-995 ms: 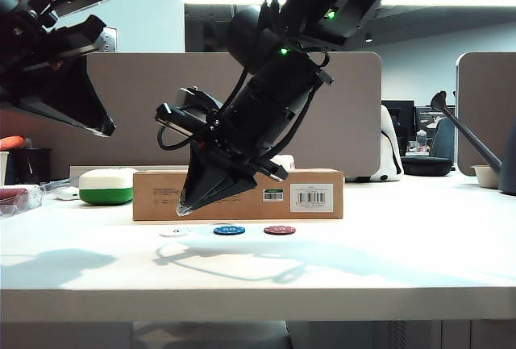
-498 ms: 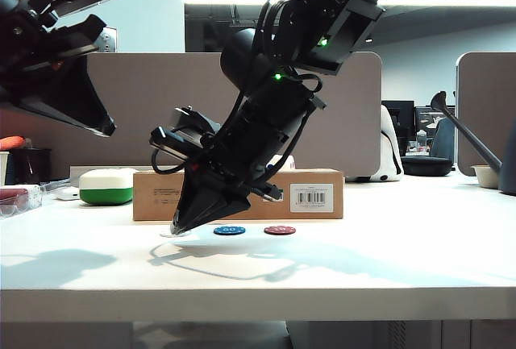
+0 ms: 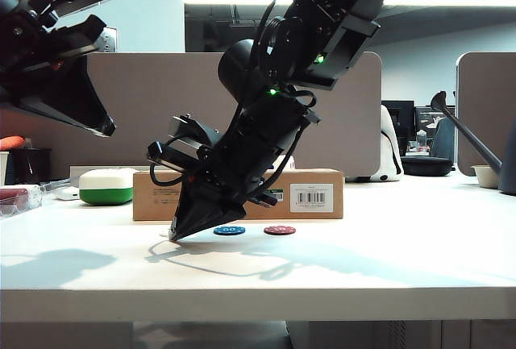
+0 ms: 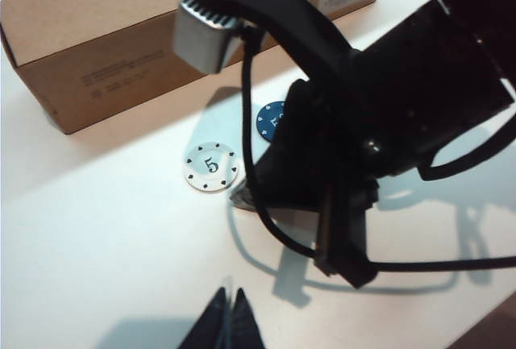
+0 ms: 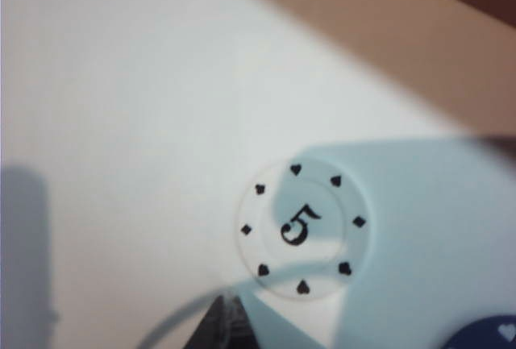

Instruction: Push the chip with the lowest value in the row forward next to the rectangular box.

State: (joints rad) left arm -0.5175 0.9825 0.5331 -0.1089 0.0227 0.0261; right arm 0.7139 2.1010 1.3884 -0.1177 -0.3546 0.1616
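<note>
Chip (image 4: 210, 167) judged light, thin, rigid, and slick on the smooth white table (image 3: 387, 260); likely to skate off-line if struck off-centre. No grasp wanted here: best contact is the edge farthest from the rectangular box (image 3: 238, 194), fingertip low against the rim, pushing straight through the centre.

Looks: small flat white disc, a black "5" in the middle, ring of small black suit marks round the rim, clear in the right wrist view (image 5: 302, 228).

Place: chip lies on the table in front of the box, apart from it, at the end of the row beside the blue chip (image 3: 229, 230); red chip (image 3: 279, 230) sits beyond the blue, both also in front of the box.

Right gripper (image 3: 173, 237) is down at the table just on the chip's side away from the box, fingers drawn together to a point, nothing between them. Contact with the chip cannot be told.

Left gripper (image 4: 226, 325) hangs high, well clear of the box, tips pressed together, empty.
</note>
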